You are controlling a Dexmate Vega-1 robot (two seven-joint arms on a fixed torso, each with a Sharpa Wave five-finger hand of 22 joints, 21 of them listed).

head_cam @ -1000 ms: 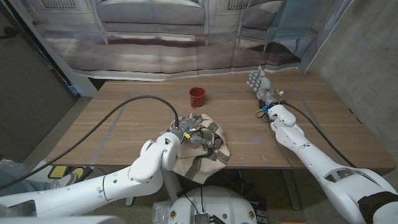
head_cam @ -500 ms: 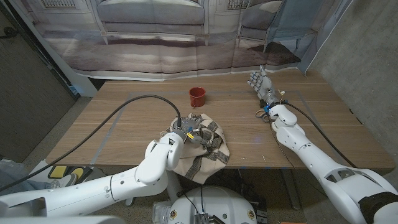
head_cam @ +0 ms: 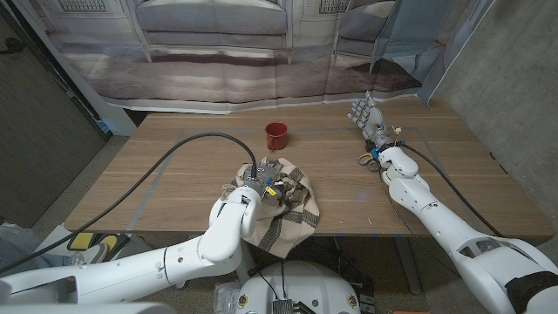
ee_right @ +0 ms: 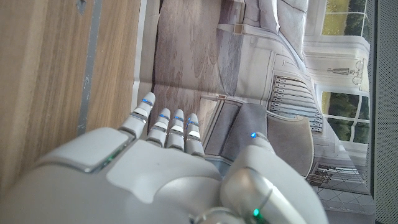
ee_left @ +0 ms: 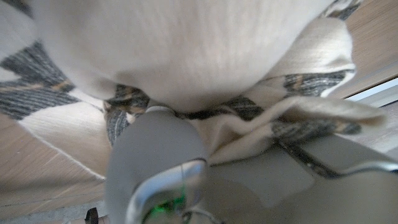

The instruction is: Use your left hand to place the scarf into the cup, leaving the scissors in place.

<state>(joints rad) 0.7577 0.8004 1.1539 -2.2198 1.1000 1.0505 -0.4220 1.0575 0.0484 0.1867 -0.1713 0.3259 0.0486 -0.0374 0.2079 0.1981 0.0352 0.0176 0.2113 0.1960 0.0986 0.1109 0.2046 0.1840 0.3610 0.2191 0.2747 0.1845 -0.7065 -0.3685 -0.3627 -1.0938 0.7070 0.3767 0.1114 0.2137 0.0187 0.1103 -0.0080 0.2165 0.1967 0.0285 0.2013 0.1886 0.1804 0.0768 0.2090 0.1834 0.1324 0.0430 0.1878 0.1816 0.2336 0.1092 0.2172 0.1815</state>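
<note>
A cream scarf (head_cam: 295,216) with grey plaid stripes lies bunched at the table's near edge, partly hanging over it. My left hand (head_cam: 265,181) sits on its far part, fingers curled into the cloth and gripping a fold. In the left wrist view the scarf (ee_left: 186,56) bulges over my left hand (ee_left: 155,162), whose fingers are buried in it. The red cup (head_cam: 276,134) stands upright beyond the scarf, apart from it. The scissors (head_cam: 367,160) lie flat beside my right wrist. My right hand (head_cam: 366,113) stands upright past them with its fingers apart, holding nothing.
A black cable (head_cam: 179,146) arcs over the left half of the wooden table (head_cam: 174,187) to my left arm. A printed backdrop (head_cam: 261,52) hangs behind the far edge. In the right wrist view my right hand (ee_right: 161,162) faces that backdrop.
My left hand has pushed slightly further onto the scarf toward the cup, and the cloth has bunched more around it. The right hand, cup and scissors have stayed put.
</note>
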